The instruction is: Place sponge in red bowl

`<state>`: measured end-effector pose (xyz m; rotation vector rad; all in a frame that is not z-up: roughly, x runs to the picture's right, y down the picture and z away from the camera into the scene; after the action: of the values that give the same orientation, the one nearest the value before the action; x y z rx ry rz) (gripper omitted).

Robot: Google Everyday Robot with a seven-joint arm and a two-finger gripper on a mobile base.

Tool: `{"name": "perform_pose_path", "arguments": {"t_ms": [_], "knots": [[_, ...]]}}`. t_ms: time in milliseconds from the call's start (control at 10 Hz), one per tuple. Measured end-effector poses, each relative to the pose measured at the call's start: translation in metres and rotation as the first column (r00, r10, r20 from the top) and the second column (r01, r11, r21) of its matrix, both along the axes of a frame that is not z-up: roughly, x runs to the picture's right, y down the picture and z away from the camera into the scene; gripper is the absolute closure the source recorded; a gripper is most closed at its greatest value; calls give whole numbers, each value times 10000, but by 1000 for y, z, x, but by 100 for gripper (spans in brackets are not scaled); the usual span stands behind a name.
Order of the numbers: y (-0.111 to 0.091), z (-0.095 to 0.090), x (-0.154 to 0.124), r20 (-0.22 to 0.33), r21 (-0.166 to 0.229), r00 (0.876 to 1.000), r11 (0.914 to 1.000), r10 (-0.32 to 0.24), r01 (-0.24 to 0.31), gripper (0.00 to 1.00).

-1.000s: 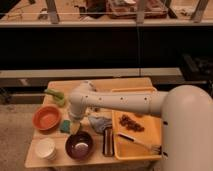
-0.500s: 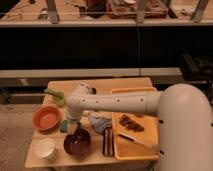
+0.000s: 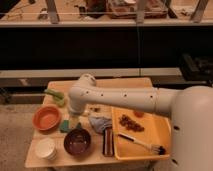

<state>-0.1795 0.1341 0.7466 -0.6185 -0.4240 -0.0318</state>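
Note:
The sponge (image 3: 65, 125) is a small dark teal block lying flat on the wooden table (image 3: 125, 82), just right of the red bowl (image 3: 47, 117). The red bowl is orange-red, holds nothing, and sits at the table's left side. My white arm reaches in from the right and bends down over the table's middle. The gripper (image 3: 74, 120) hangs at its end, right beside the sponge on its right and just above the dark bowl. The arm hides part of the table behind it.
A dark purple bowl (image 3: 77, 141) and a white cup (image 3: 45, 148) stand at the front left. A lime-green object (image 3: 54, 96) lies at the back left. A grey cloth (image 3: 100, 122), a dark block (image 3: 107, 142) and a yellow tray (image 3: 165, 145) with food and a brush fill the right.
The arm's wrist has risen slightly. The sponge and the red bowl have not moved; the dark bowl has moved slightly to the back left.

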Motion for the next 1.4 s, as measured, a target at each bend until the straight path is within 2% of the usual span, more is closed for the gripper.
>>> {"name": "perform_pose_path", "arguments": {"t_ms": [200, 600, 1200, 1400], "knots": [[-4, 3, -9, 75, 40, 10000, 10000, 20, -20, 35], [12, 35, -42, 383, 301, 9993, 9995, 35, -46, 35], [45, 66, -38, 46, -10, 10000, 10000, -35, 35, 35], [49, 71, -31, -174, -50, 9998, 10000, -38, 37, 35]]}}
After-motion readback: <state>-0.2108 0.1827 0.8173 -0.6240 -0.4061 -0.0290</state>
